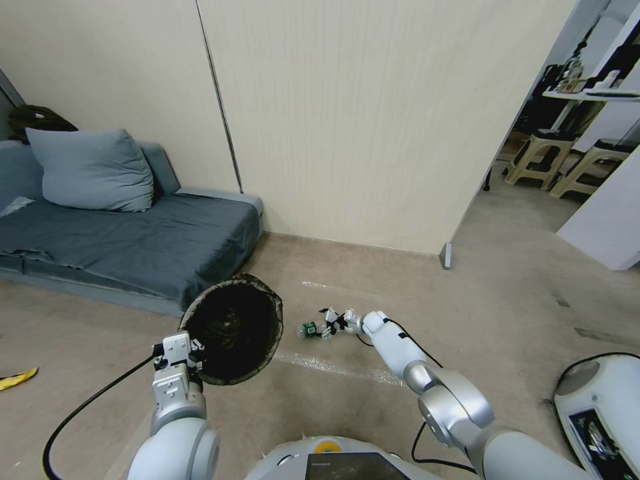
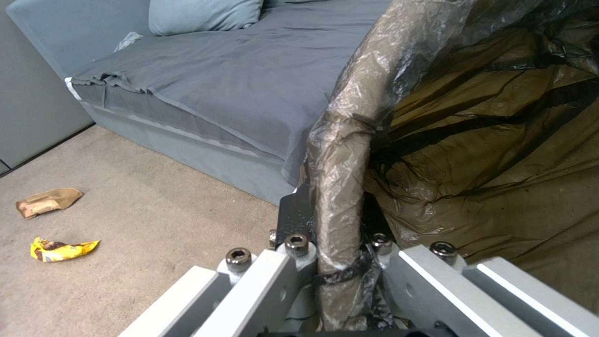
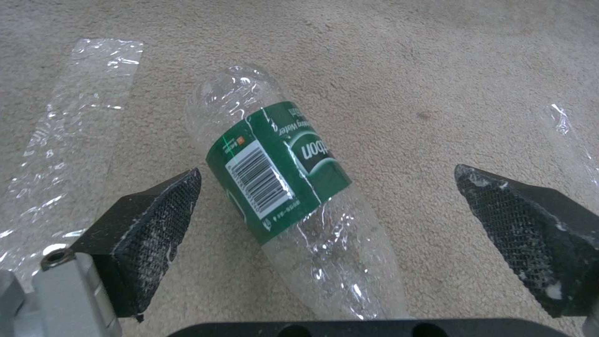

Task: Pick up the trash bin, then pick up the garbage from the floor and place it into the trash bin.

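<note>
Over on the far left of the head view there's a yellow snack packet (image 1: 18, 379) lying on the carpet, and the left wrist view shows it (image 2: 62, 249) near a crumpled brown paper bag (image 2: 47, 201), both on the floor in front of the grey sofa bed (image 1: 133, 247) with its blue-grey pillow (image 1: 90, 170). Moving right, the left gripper (image 1: 177, 348) has its fingers clamped on the rim of the trash bin (image 1: 233, 328), pinching the rim and the thin bag folded over it between them; in the left wrist view you can see the rim (image 2: 349, 154) running right down between the fingers (image 2: 262, 281). The bin is held up off the floor and tipped so its dark, bag-lined mouth faces the head camera, just in front of the sofa bed's corner. Further right, the clear plastic bottle (image 1: 311, 329) with the green label lies on its side on the carpet, and the right gripper (image 1: 331, 325) is down at floor level right by it. The right wrist view shows the bottle (image 3: 284, 187) lying between the two black padded fingers (image 3: 149, 224), which are spread wide, neither one touching it. A strip of clear plastic film (image 3: 69, 126) lies flat on the carpet just beside the bottle.
</note>
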Robot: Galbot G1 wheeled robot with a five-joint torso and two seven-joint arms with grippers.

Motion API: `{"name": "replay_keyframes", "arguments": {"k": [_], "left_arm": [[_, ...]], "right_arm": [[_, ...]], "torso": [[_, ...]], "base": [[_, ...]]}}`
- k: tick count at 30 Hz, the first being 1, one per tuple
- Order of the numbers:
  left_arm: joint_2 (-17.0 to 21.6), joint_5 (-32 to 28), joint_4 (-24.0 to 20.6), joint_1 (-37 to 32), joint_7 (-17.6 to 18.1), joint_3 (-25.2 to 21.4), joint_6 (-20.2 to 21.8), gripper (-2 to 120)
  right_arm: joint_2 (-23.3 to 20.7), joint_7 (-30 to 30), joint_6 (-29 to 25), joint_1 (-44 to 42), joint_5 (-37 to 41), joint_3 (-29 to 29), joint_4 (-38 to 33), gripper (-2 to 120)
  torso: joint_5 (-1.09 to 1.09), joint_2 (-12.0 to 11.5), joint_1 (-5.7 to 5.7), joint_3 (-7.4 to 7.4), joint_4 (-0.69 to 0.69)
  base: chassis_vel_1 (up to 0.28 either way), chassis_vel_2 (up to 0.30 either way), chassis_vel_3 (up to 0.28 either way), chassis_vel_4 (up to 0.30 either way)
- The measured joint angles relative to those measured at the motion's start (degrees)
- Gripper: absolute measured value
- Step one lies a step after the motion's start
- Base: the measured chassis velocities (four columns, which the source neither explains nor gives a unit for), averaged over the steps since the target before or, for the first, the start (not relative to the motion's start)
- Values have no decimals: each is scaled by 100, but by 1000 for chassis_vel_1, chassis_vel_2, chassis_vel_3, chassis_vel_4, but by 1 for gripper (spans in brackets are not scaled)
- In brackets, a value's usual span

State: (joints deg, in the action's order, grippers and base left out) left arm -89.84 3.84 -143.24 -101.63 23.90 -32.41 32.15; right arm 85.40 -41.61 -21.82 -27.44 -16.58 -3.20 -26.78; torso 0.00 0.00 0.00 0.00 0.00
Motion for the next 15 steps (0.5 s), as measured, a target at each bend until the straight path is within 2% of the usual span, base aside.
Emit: {"name": "replay_keyframes", "arguments": {"k": [15], "left_arm": [[-46, 92, 0, -96, 1, 26, -41, 0]], "right_arm": [[110, 128, 53, -20, 27, 86, 73, 100]], "torso": [[0, 0, 0, 0, 0]], "base": [[0, 0, 0, 0]]}}
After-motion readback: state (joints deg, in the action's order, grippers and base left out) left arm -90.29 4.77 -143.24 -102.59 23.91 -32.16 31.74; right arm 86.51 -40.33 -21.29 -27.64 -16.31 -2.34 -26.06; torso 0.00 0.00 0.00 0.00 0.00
